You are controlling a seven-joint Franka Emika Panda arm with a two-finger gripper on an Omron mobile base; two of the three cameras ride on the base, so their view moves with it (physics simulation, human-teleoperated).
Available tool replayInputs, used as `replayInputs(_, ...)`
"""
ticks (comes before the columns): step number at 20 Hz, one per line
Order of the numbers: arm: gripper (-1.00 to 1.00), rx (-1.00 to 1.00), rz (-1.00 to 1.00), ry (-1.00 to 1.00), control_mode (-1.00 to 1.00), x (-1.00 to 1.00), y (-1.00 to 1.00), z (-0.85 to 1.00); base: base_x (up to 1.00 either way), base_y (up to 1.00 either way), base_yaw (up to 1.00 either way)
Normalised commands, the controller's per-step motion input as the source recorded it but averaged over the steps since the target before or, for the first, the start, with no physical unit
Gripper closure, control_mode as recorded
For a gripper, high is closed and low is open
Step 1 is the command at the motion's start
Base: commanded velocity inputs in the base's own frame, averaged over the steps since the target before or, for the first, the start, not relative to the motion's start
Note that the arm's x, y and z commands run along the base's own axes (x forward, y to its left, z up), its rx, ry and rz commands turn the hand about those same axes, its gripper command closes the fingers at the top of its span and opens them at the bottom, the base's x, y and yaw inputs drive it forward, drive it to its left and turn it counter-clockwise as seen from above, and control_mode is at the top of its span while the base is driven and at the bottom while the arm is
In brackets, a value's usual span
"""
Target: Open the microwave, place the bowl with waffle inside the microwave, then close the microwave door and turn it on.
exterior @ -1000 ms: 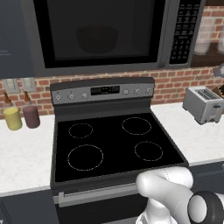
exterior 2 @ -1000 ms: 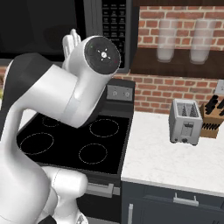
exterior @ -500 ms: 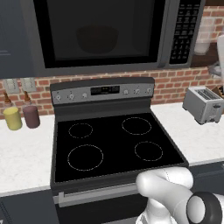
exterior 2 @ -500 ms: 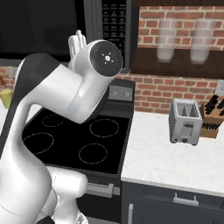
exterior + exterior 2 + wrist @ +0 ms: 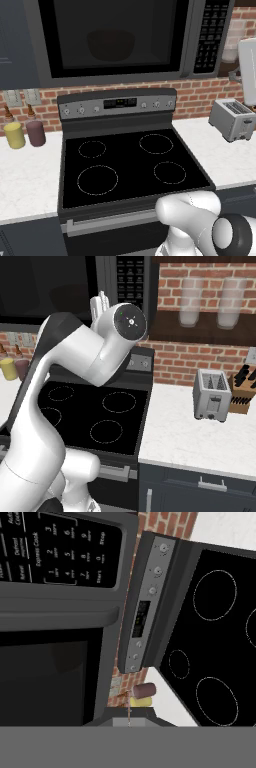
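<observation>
The microwave [image 5: 45,80] hangs over the stove with its microwave door [image 5: 75,30] closed. Through the black window the bowl [image 5: 111,44] shows as a dim round shape inside; the waffle cannot be made out. The keypad strip [image 5: 212,30] is on the right, and fills the upper left of the rolled hand view [image 5: 60,549]. My gripper [image 5: 100,300] is raised in front of the microwave, a little out from its face near the keypad side [image 5: 131,278]. Its fingertips are hidden, and nothing is seen in it. The white hand [image 5: 247,65] enters the left base view at the right edge.
A black stove [image 5: 130,165] with a silver control panel [image 5: 117,105] sits below. A toaster [image 5: 212,393] and a knife block [image 5: 242,391] stand on the right counter. Yellow [image 5: 14,135] and maroon [image 5: 36,132] containers stand on the left counter. Glasses [image 5: 190,301] sit on a shelf.
The arm's wrist has shifted slightly right in the right base view. The white hand has come further into the left base view's right edge. The microwave door stays closed.
</observation>
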Motion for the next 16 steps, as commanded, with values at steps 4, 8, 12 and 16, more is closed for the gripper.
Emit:
replayInputs(4,1.00,0.01,-0.01,-0.04,-1.00,0.45,-0.07,-0.02,0.00,0.00,0.00)
replayInputs(8,1.00,0.00,0.00,-0.01,-1.00,0.42,0.00,-0.14,0.00,0.00,0.00)
replayInputs(12,1.00,0.00,0.00,0.00,-1.00,0.41,-0.01,-0.15,0.00,0.00,0.00)
replayInputs(16,1.00,0.01,0.00,-0.01,-1.00,0.37,-0.16,-0.04,0.00,0.00,0.00)
